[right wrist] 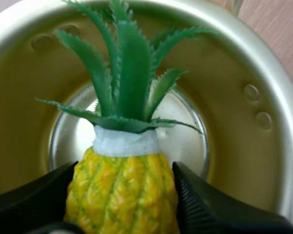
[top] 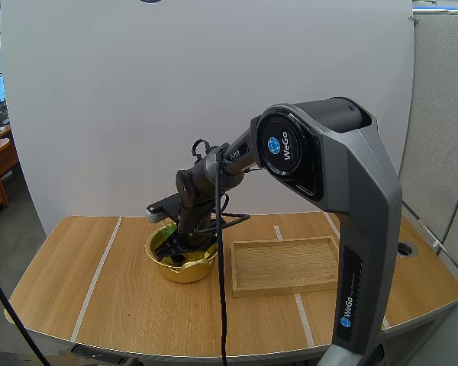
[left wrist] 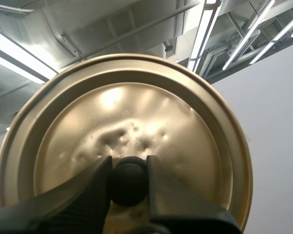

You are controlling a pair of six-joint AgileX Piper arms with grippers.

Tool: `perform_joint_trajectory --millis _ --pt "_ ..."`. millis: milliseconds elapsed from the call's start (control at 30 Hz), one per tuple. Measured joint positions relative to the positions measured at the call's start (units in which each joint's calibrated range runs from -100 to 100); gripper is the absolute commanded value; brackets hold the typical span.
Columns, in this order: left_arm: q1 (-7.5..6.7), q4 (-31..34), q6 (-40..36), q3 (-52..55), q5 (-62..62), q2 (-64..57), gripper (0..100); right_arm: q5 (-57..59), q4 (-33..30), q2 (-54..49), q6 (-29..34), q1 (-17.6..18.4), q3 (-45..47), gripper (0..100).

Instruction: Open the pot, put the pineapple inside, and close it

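The gold pot [top: 185,273] stands open on the table, left of centre. My right gripper [top: 180,250] reaches down into it, shut on the yellow pineapple [right wrist: 124,190], whose green leaves point toward the pot's rim. In the right wrist view the fingers [right wrist: 200,200] press both sides of the fruit inside the pot wall [right wrist: 229,92]. Green leaves [top: 166,232] show at the pot's rim. My left gripper [left wrist: 128,168] is shut on the black knob [left wrist: 128,181] of the gold lid [left wrist: 136,112], held up in the air.
A shallow wooden tray [top: 286,267] lies just right of the pot. The wooden table [top: 99,290] has white tape lines and open surface to the left and front.
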Motion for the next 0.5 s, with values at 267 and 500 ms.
perform_joint_trajectory --millis 267,500 --pt "0.00 0.00 0.00 0.00 0.00 0.00 0 -0.37 -0.41 0.00 0.00 0.00 -0.14 100" --pt "0.00 0.00 0.00 0.00 0.00 0.00 0 4.45 -0.41 -10.97 0.00 0.00 -0.14 100"
